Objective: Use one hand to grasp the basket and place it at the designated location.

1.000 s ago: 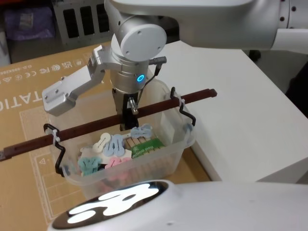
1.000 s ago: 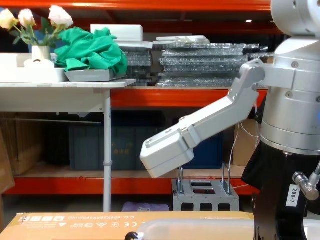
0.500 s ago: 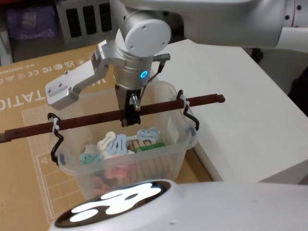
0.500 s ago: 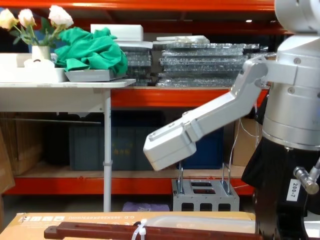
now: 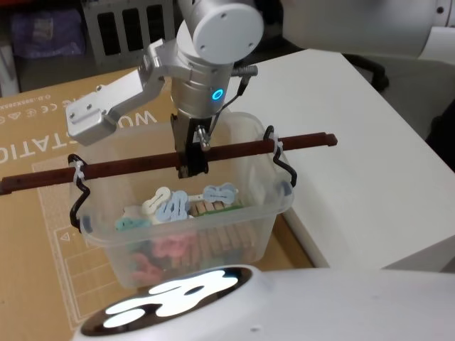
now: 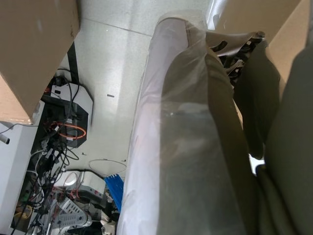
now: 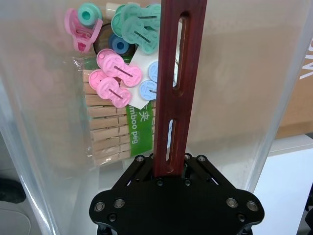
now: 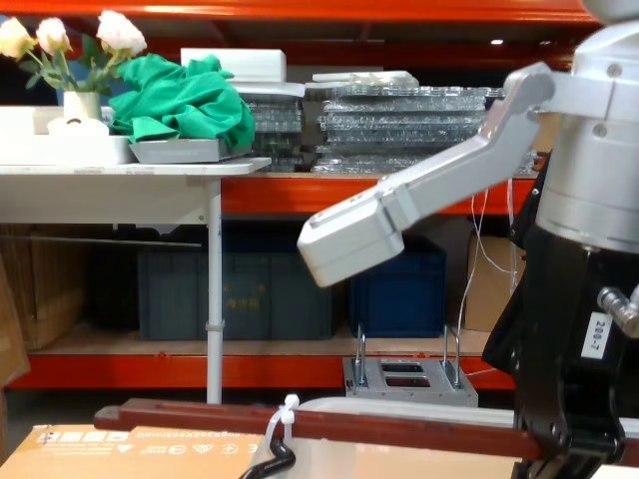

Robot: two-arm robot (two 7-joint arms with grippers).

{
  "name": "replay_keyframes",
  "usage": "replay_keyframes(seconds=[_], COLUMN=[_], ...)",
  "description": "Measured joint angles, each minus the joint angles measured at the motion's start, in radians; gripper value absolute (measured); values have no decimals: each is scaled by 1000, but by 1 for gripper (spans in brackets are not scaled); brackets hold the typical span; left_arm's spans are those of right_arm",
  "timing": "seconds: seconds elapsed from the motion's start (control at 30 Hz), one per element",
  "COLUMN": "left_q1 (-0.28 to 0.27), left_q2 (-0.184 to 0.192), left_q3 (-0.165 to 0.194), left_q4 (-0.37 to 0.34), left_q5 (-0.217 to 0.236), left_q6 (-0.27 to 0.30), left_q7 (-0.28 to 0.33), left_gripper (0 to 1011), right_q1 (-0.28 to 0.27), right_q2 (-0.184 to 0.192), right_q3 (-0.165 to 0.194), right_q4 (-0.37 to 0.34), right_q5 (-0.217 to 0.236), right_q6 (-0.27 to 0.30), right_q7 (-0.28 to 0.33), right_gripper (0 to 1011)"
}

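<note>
Head: steeply down onto the basket (image 5: 249,234). Chest: level, close. Right wrist: very near. All sharing the handle (image 5: 128,168).

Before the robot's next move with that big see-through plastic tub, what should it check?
1. Right gripper shut on the long reddish-brown bar handle: ok.
2. Grip near the bar's middle: ok.
3. Both black hooks hooked to the large clear plastic basket: ok.
4. Coloured pegs inside the basket: ok.
5. Basket lifted clear of the brown cardboard: cannot tell.
</note>
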Motion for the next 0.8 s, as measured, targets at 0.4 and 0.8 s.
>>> replay_keyframes(seconds=[0.4,0.8], left_q1=[0,0], left_q2=[0,0], left_q3=[0,0], left_q4=[0,0], left_q5=[0,0], left_q6=[0,0], left_q7=[0,0], left_gripper=[0,0], right_q1=[18,54], right_q2=[35,60], right_q3=[24,64], right_q4=[-23,10], right_q5=[28,92], right_q6=[5,50], right_q7=[18,64], right_gripper=[101,101])
